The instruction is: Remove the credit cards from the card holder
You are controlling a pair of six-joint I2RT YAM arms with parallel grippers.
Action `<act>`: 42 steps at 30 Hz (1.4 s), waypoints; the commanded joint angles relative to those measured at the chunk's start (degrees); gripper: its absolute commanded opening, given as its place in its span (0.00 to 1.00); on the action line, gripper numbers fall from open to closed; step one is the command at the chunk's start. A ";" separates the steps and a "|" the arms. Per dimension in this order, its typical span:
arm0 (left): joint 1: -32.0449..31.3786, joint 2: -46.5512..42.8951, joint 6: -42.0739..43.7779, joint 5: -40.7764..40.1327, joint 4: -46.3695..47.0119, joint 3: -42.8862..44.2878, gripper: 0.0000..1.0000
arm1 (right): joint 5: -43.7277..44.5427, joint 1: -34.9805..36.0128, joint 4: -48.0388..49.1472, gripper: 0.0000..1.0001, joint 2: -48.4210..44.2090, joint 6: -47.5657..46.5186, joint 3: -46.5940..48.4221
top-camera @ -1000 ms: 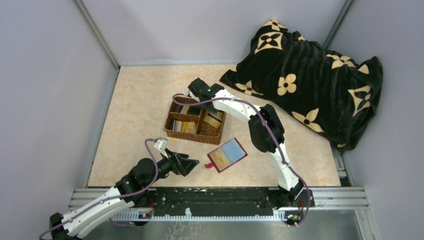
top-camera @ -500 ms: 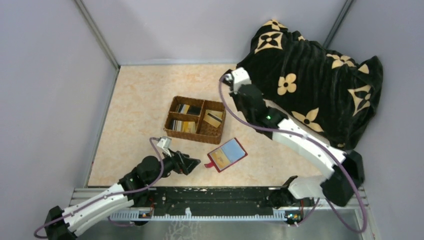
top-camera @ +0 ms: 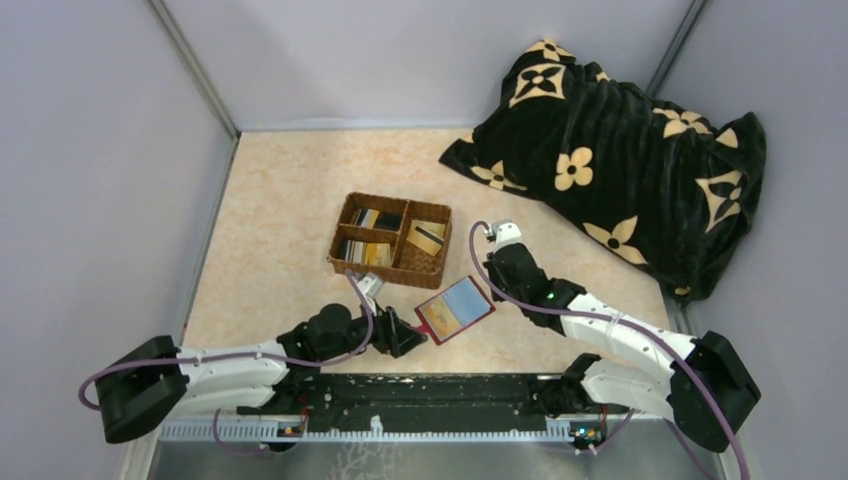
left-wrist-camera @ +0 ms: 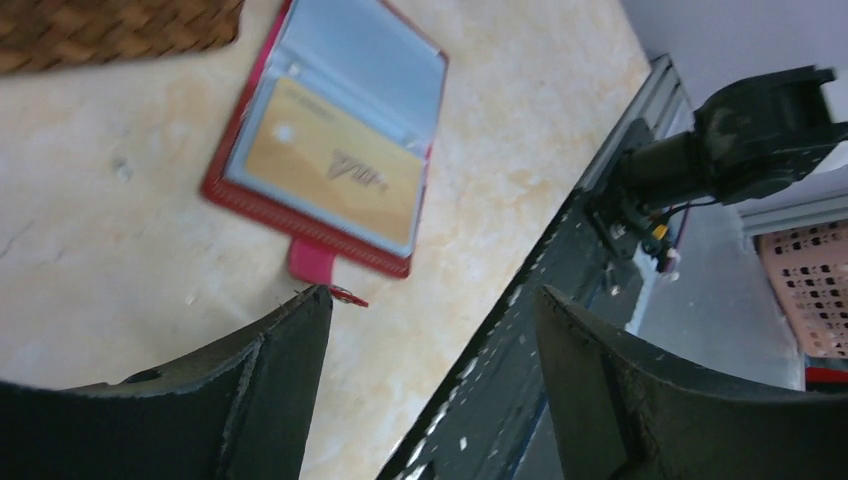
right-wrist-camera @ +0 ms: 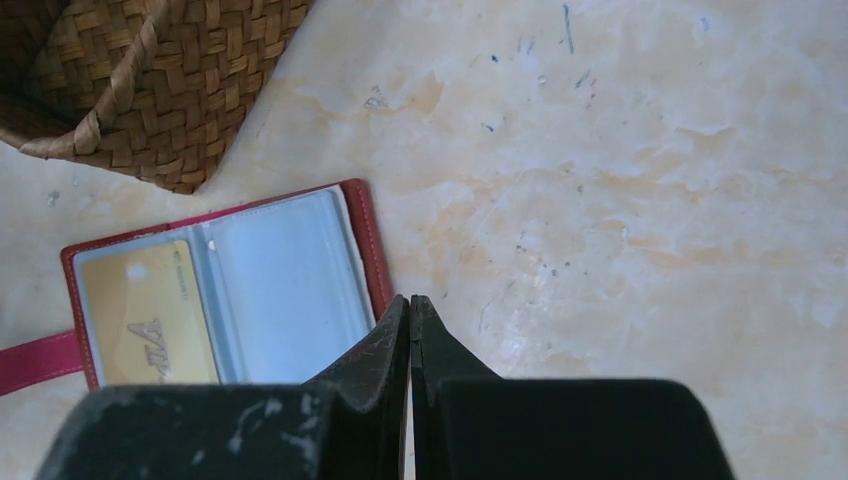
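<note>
**Grippers.** My left gripper (top-camera: 412,337) (left-wrist-camera: 432,300) sits low near the table's near edge with its jaws wide apart and nothing between them. My right gripper (top-camera: 497,280) (right-wrist-camera: 410,302) has its fingers pressed flat together, gripping nothing. Its tip is at the right edge of the card holder, and I cannot tell whether it touches.

**Item 1, table** (top-camera: 280,220). Pale marbled surface that carries everything below.

**Item 2, blanket** (top-camera: 620,150). Black with cream flower motifs, heaped in the far right corner, well apart from both my grippers.

**Item 3, basket** (top-camera: 385,268) (right-wrist-camera: 150,90). Brown wicker, divided into compartments, about mid-table. Its near right corner is just beside the card holder.

**Item 4, card holder** (top-camera: 455,310) (left-wrist-camera: 330,170) (right-wrist-camera: 230,300). Red, lying open and flat between my two grippers, closer to the near edge than the basket. Its clear bluish pockets face up.

**Item 5, credit cards** (top-camera: 365,250). Several lie in the basket. The two left compartments hold striped and dark ones, and the right compartment holds a tan one.

**Item 6, orange-yellow card** (left-wrist-camera: 325,165) (right-wrist-camera: 150,315). Sits in the holder's pocket on the tab side.

**Item 7, snap tab** (left-wrist-camera: 312,262) (right-wrist-camera: 35,362). Red, sticking out from the holder towards my left gripper. Its end lies just beside one finger (left-wrist-camera: 290,330), contact uncertain.
</note>
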 commanded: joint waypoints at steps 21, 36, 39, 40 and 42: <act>-9.20 23.38 -9.98 -10.41 20.73 3.03 0.80 | -9.31 2.98 9.67 0.00 0.76 9.02 -9.00; -8.00 11.95 -13.06 -21.28 5.92 -1.57 0.83 | -9.89 10.56 6.18 0.00 -5.90 13.95 -9.70; -7.02 11.01 -12.78 -20.37 5.91 -1.35 0.83 | -11.32 11.15 7.22 0.00 -7.62 13.87 -8.37; -7.02 10.60 -12.48 -19.73 5.68 -0.74 0.83 | -11.88 11.16 8.29 0.00 -7.89 13.84 -8.37; -7.03 10.03 -11.69 -17.81 4.58 0.97 0.83 | -12.16 11.16 10.51 0.00 -7.54 13.78 -8.44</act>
